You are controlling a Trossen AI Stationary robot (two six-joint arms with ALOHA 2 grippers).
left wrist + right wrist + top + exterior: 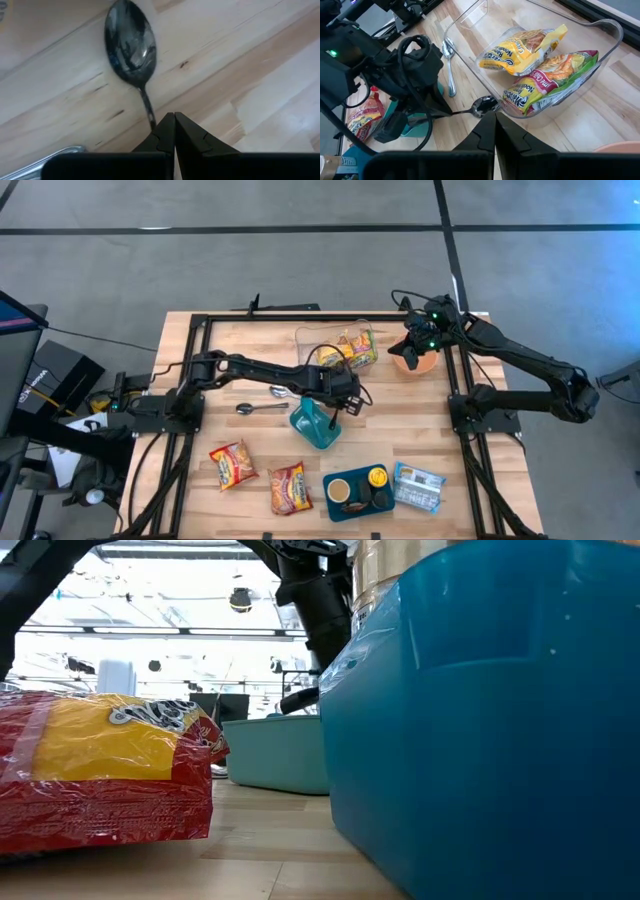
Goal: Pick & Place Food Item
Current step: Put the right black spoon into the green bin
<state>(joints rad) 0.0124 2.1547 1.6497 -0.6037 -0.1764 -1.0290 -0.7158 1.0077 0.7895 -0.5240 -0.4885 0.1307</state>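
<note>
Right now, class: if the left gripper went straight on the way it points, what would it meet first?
Probably the spoon: the shut left gripper points along its handle toward the bowl, on the wooden table. Depth is unclear.

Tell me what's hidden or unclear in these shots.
- Low view: a blue container close to the lens blocks most of the table behind it.
- Left wrist view: the spoon handle's end is hidden behind the left tool.
- High view: lettering on the noodle packets in the clear bin is too small to read.
</note>
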